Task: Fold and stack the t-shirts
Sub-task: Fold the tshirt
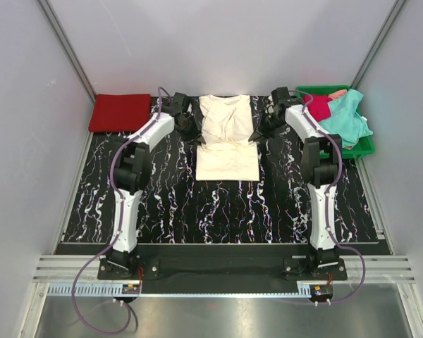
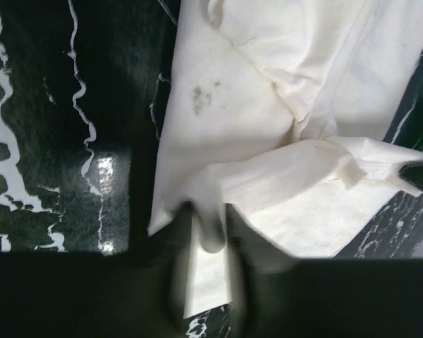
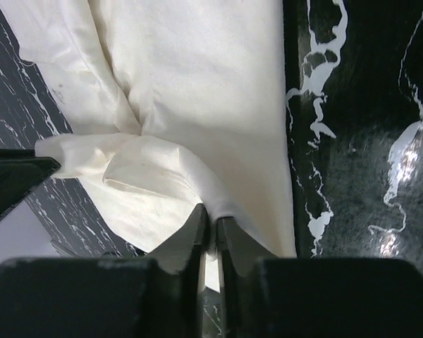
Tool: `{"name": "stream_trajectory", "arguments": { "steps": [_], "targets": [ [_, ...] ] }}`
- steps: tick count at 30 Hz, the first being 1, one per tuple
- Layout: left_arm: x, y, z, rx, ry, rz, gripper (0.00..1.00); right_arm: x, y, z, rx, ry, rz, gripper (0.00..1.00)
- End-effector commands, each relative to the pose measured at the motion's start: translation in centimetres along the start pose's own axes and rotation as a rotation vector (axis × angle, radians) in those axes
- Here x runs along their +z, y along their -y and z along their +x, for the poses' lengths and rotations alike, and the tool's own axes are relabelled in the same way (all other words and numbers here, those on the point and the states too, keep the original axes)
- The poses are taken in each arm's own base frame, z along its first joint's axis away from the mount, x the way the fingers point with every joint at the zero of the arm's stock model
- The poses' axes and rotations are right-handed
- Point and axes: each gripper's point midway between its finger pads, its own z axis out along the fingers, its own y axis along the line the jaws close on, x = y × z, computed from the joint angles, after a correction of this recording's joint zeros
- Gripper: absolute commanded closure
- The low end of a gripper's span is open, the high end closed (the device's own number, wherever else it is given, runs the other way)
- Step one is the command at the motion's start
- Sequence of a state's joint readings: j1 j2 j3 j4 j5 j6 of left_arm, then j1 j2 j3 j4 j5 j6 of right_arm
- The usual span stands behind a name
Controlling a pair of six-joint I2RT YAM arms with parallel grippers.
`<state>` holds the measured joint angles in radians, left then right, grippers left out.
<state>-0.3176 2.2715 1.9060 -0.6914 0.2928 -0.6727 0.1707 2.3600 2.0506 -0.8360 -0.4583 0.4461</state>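
The cream-white t-shirt [image 1: 228,137] lies flat at the back middle of the table, its near part folded over towards the far part. My left gripper [image 1: 189,125] is at the shirt's left edge. In the left wrist view the left gripper [image 2: 208,211] shows blurred fingers standing a little apart, with a fold of the cream cloth [image 2: 268,127] hanging between them. My right gripper [image 1: 266,121] is at the shirt's right edge. In its wrist view the right gripper [image 3: 211,215] is shut on a pinch of the same shirt [image 3: 197,84]. A red t-shirt [image 1: 120,113] lies folded at the back left.
A green tray [image 1: 366,146] stands at the back right, holding a crimson t-shirt [image 1: 318,107] and a crumpled teal t-shirt [image 1: 347,118]. The black marbled table top [image 1: 218,208] runs from the cream shirt to the arm bases. Grey walls close in both sides and the back.
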Motion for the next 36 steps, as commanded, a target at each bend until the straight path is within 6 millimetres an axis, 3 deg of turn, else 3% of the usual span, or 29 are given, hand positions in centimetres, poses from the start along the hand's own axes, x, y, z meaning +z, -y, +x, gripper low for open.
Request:
{"name": "stream_trajectory", "arguments": {
  "steps": [1,3,4,6,7,9,10,11,12,13,14,15,16,17,18,19,20,22,29,32,36],
  "targets": [
    [-0.5,1.7,-2.8,0.009,0.057,0.059,0.65,0.3,-0.2,-1.7,0.005,0.024,-0.038,0.81],
    [-1.4,1.8,-4.9,0.034,0.124,0.034,0.56,0.5,0.2,-2.7,0.011,0.043,-0.037,0.7],
    [-2.1,1.7,-5.5,0.042,0.146,0.014,0.45,-0.1,-0.2,-3.8,-0.003,0.073,-0.045,0.64],
    [-4.8,2.0,-7.5,0.082,0.238,-0.012,0.37,-0.8,0.1,-4.2,-0.01,0.076,-0.023,0.57],
    [-5.7,2.4,-7.9,0.104,0.265,-0.011,0.36,-1.9,-0.2,-5.4,-0.059,0.121,0.005,0.5],
    [-7.7,3.0,-7.8,0.151,0.291,-0.003,0.37,-3.4,-0.4,-5.0,-0.085,0.118,0.034,0.48],
    [-9.1,4.3,-7.2,0.177,0.294,0.046,0.44,-3.9,-0.5,-4.8,-0.087,0.125,0.044,0.48],
    [-9.2,5.1,-6.9,0.2,0.306,0.087,0.48,-5.2,-2.1,-4.5,-0.109,0.152,0.028,0.48],
    [-8.1,4.2,-5.1,0.192,0.261,0.087,0.52,-4.7,-1.7,-3.3,-0.093,0.128,0.041,0.47],
    [-8.7,5.6,-3.5,0.209,0.236,0.151,0.58,-4.8,-2.3,-3.1,-0.109,0.148,0.033,0.48],
    [-8.6,6.6,-3.2,0.207,0.247,0.212,0.61,-5.8,-3.6,-2.6,-0.133,0.169,0.022,0.49],
    [-7.1,5.5,-1.1,0.189,0.194,0.217,0.63,-4.5,-3.4,-0.8,-0.14,0.138,0.047,0.51],
    [-7.2,6.8,0.2,0.201,0.171,0.274,0.72,-4.1,-4.3,-0.7,-0.162,0.164,0.032,0.57],
    [-6.1,7.2,1.5,0.199,0.162,0.305,0.73,-3.2,-5.0,0.4,-0.172,0.166,0.009,0.7],
    [-6.4,7.8,1.1,0.2,0.181,0.329,0.74,-3.1,-4.6,1.1,-0.156,0.147,0.014,0.77],
    [-5.2,8.0,2.5,0.203,0.145,0.339,0.76,-2.5,-5.5,1.3,-0.173,0.166,-0.007,0.86],
    [-4.8,8.6,2.6,0.196,0.14,0.367,0.78,-2.3,-5.7,1.6,-0.171,0.172,-0.009,0.95],
    [-3.2,9.0,3.5,0.19,0.105,0.389,0.79,-1.1,-5.9,2.3,-0.169,0.177,-0.023,0.98],
    [0.3,8.8,2.9,0.195,0.088,0.39,0.8,2.4,-5.0,3.0,-0.145,0.182,-0.007,1.0],
    [1.7,8.8,2.1,0.193,0.096,0.391,0.8,3.4,-4.2,2.6,-0.135,0.216,0.016,1.0],
    [4.1,8.1,0.3,0.16,0.112,0.39,0.8,4.1,-4.1,0.6,-0.157,0.29,0.036,1.0]
  ]
}}
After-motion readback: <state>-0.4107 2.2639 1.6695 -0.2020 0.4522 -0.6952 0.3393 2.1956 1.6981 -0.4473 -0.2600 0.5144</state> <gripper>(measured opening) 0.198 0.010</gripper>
